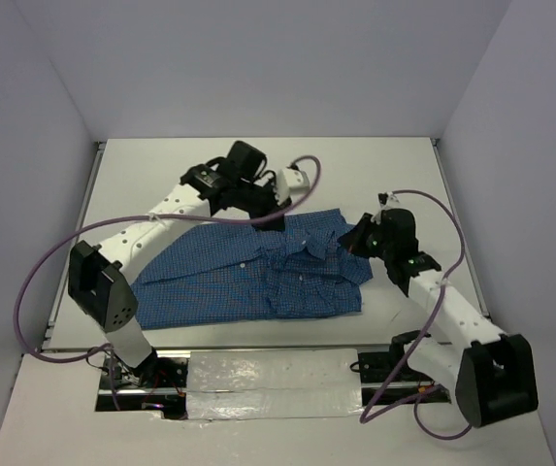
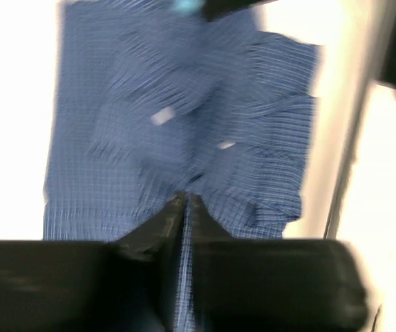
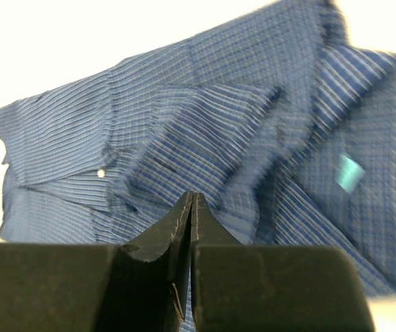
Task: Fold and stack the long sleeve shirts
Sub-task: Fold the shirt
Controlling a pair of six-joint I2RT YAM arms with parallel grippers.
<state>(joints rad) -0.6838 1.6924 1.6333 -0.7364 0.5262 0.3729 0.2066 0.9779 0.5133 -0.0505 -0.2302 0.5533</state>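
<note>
Blue checked shirt (image 1: 248,277) lies mid-bench, looks partly folded, collar end toward R arm. L jaws closed, empty, above cloth at far edge. R jaws together above the cloth by the collar. Both moving, neither holding cloth. Bench (image 1: 161,175) white, matte. Plain pale walls (image 1: 258,68) on 3 sides.

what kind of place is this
Probably a robot lab test cell: bare white walls box in a white table, left arm and right arm bolted at its near edge, one blue shirt on it.
</note>
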